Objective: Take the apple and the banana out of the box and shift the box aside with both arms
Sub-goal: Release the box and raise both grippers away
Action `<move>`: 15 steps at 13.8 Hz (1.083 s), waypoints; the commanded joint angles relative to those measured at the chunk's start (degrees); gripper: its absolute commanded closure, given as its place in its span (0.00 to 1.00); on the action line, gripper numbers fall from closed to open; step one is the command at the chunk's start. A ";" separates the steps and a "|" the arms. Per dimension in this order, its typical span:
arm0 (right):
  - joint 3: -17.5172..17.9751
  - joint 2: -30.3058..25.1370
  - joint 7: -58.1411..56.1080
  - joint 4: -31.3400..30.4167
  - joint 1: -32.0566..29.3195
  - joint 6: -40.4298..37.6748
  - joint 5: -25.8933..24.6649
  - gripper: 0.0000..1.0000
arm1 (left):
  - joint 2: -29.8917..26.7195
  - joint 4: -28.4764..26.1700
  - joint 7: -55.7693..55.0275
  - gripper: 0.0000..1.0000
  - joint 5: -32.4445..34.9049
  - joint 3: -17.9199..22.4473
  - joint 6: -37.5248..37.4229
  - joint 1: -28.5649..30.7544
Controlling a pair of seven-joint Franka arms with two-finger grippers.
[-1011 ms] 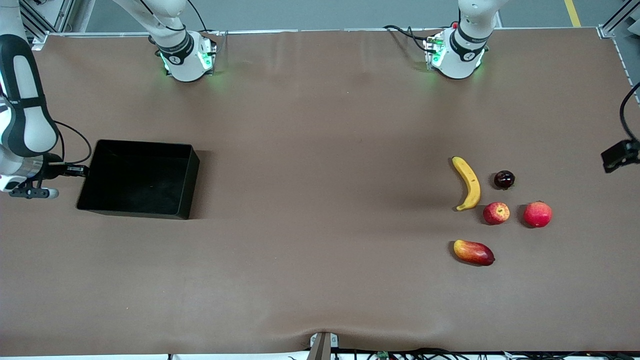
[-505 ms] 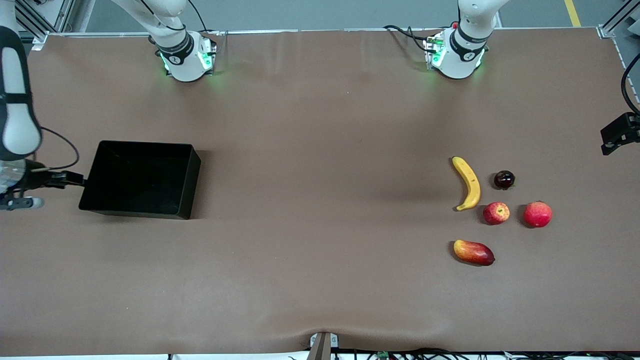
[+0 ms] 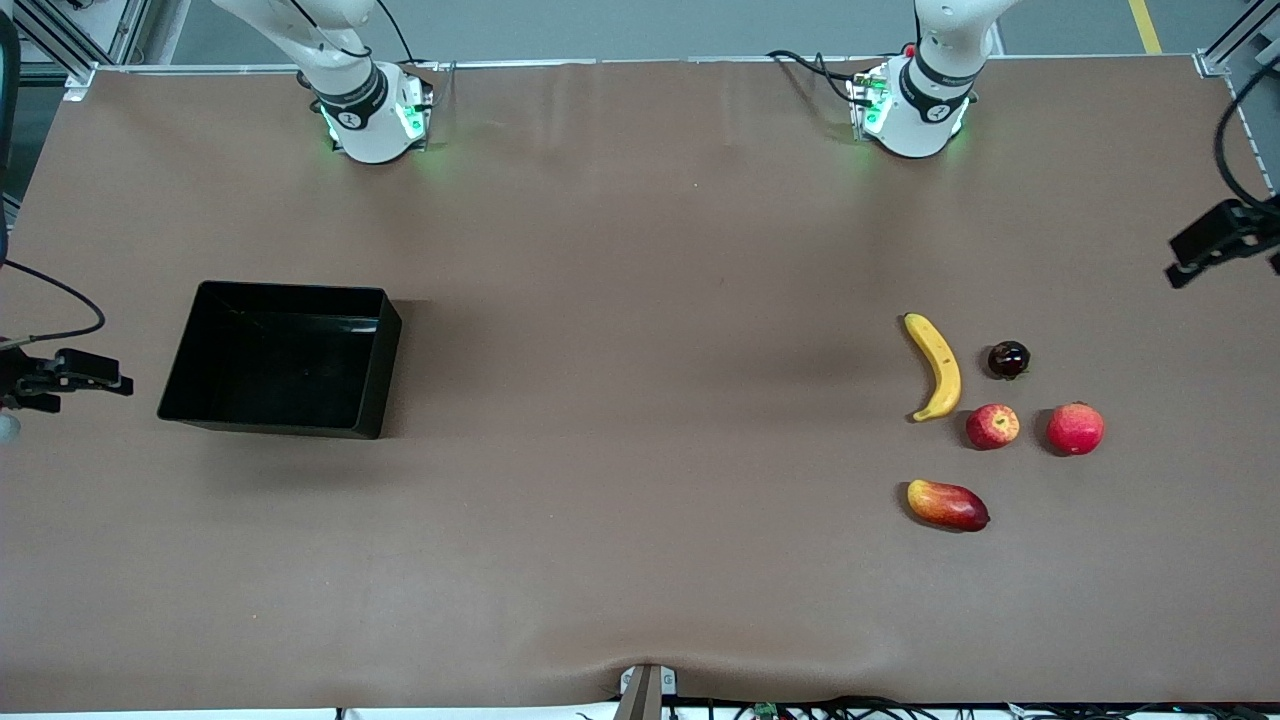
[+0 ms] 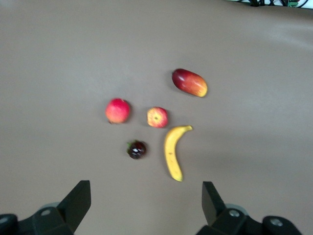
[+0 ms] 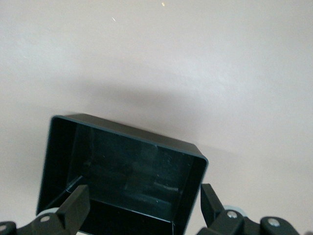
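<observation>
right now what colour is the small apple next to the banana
Red with yellow patches: the apple beside the banana. The front view shows it best.

1. The right gripper [image 3: 20,385] is partly cut off at the picture's edge in the front view.
2. The left gripper [image 3: 1215,243] is likewise clipped there.
3. The box [image 5: 122,176] runs off the right wrist view.
</observation>
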 commanded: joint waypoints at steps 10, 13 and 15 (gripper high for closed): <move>-0.27 -20.77 20.05 -5.43 8.99 -17.25 -0.01 0.00 | -13.20 -17.28 -4.51 0.00 -5.08 19.06 4.06 -20.26; -0.18 -24.83 24.89 -6.33 10.65 -19.87 -0.36 0.00 | -13.20 -17.20 -4.25 0.00 -3.94 19.15 5.03 -21.05; -0.35 -26.41 24.98 -7.38 10.48 -20.85 -0.37 0.00 | -13.20 -16.50 -3.46 0.00 -2.62 18.88 4.94 -20.79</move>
